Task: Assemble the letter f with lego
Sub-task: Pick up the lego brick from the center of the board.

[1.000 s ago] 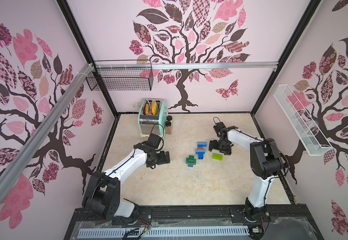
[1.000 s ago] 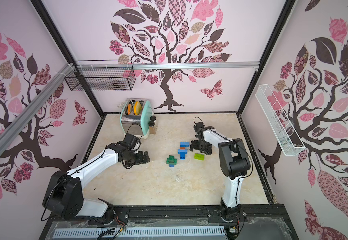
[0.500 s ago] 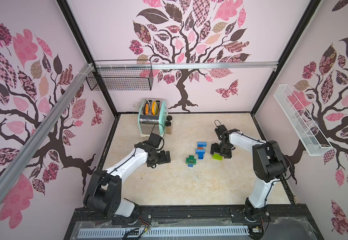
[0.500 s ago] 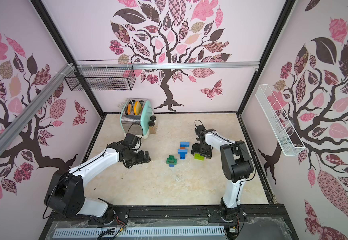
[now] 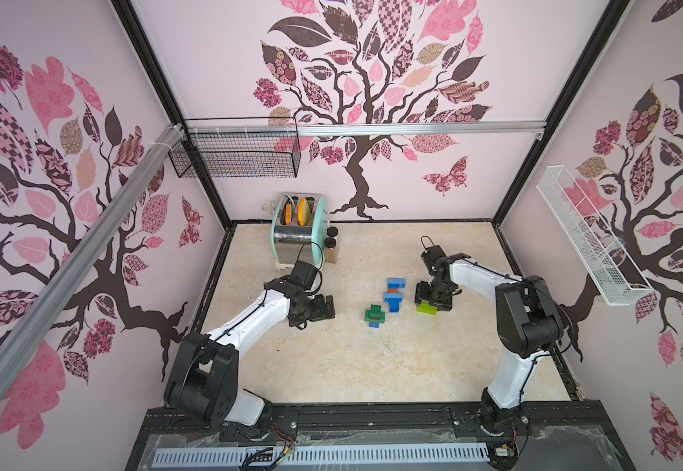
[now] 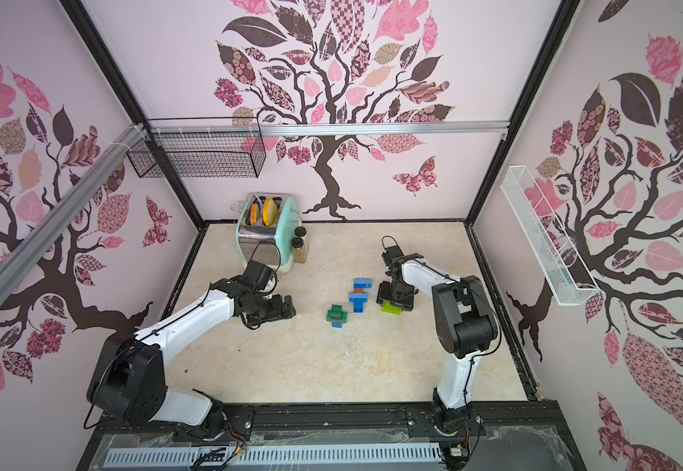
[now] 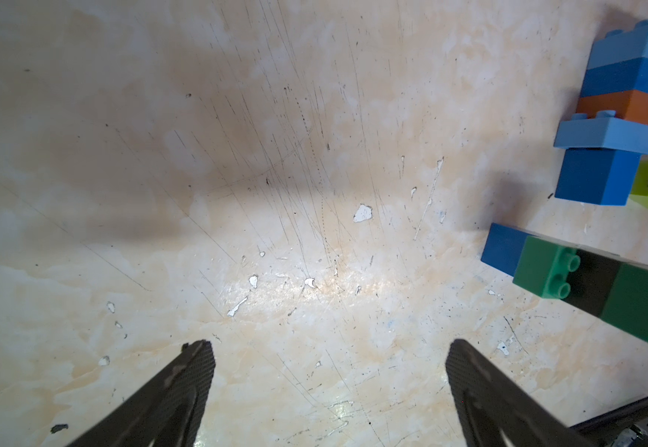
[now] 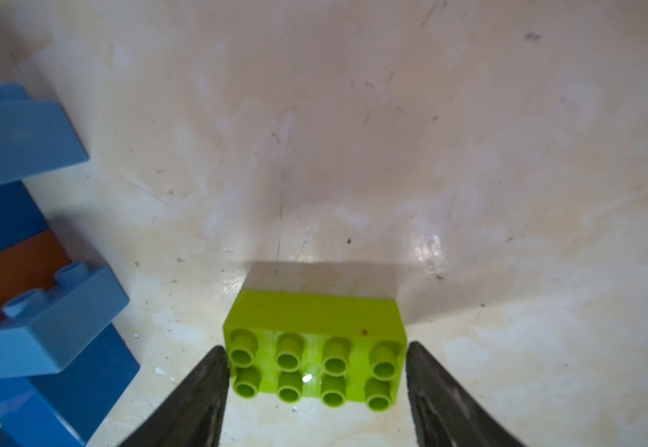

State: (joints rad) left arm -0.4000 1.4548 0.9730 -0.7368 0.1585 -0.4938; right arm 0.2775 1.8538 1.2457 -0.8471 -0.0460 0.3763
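In a top view the right gripper (image 5: 431, 302) stands low over the lime brick (image 5: 426, 308). The blue-and-orange stack (image 5: 393, 294) is just beside it, and the green cluster (image 5: 375, 316) lies between it and the left gripper (image 5: 325, 306), which hangs spread and empty. Beyond the left gripper the toaster (image 5: 291, 244) holds two slices (image 5: 302, 212) in its slots. The black wire basket (image 5: 234, 161) and white wire shelf (image 5: 588, 240) show nothing inside. The left wrist view shows its jaws wide over bare table (image 7: 237, 193). In the right wrist view the fingers (image 8: 206, 379) flank the lime brick's (image 8: 314, 321) short ends, and I cannot tell whether they are clamped. An off-centre pinch could twist the brick loose, and the nearer finger could nudge the stack.
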